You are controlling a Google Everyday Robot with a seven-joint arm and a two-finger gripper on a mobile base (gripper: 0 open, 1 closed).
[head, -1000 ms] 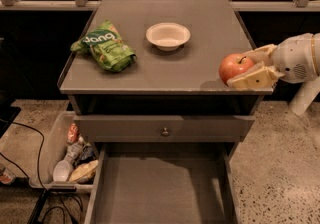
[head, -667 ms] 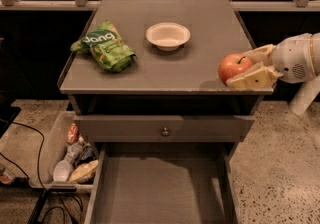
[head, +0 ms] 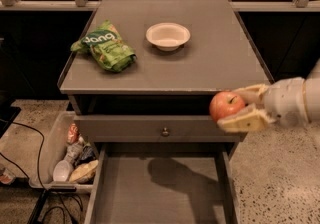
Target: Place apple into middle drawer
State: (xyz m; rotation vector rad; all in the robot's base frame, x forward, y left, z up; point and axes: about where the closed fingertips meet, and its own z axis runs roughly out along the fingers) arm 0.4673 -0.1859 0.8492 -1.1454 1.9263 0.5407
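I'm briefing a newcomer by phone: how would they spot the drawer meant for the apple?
Find the grey cabinet with the white bowl on top; the gripper holds the apple at its front right corner. Below the closed, knobbed drawer front lies the middle drawer, the only one pulled open, showing a flat grey floor.

There is one apple (head: 226, 105), just off the front right corner of the bench (head: 215, 63). One pincer (head: 229, 108) holds it there, two fingers closed round it. The bench carries one bowl (head: 168, 35) near the middle and one green bag (head: 105, 46) toward the left edge. Below the front edge are one drawer front (head: 130, 129) with one knob (head: 165, 131) and one open drawer (head: 160, 193). One bin (head: 52, 150) stands by the front left corner, its contents too jumbled to count.
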